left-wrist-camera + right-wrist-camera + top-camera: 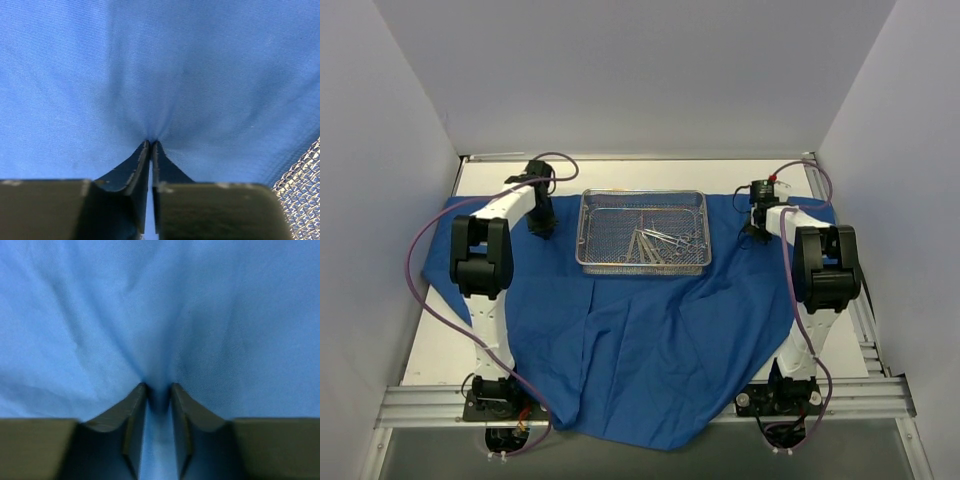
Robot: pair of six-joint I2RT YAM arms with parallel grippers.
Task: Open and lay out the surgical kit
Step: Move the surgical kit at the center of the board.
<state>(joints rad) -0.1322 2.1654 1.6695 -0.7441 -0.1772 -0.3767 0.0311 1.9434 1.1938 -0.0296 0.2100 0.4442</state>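
Note:
The royal-blue cloth wrap (650, 340) lies spread open on the table. The silver wire-mesh tray (642, 268) stands on it at the back centre, with several steel ring-handled instruments (660, 243) piled in its right half. My left gripper (542, 226) is down on the cloth just left of the tray. In the left wrist view it (151, 142) is shut on a pinch of cloth (160, 75), with the tray's mesh (305, 180) at the lower right. My right gripper (755, 232) is down on the cloth right of the tray. In the right wrist view it (158, 386) grips a fold of cloth (160, 305).
The cloth's front corner hangs over the aluminium rail (420, 405) at the near edge. White walls (380, 150) enclose the table on the left, right and back. Purple cables (415, 260) loop beside both arms. Bare white tabletop (435, 350) shows at the front left.

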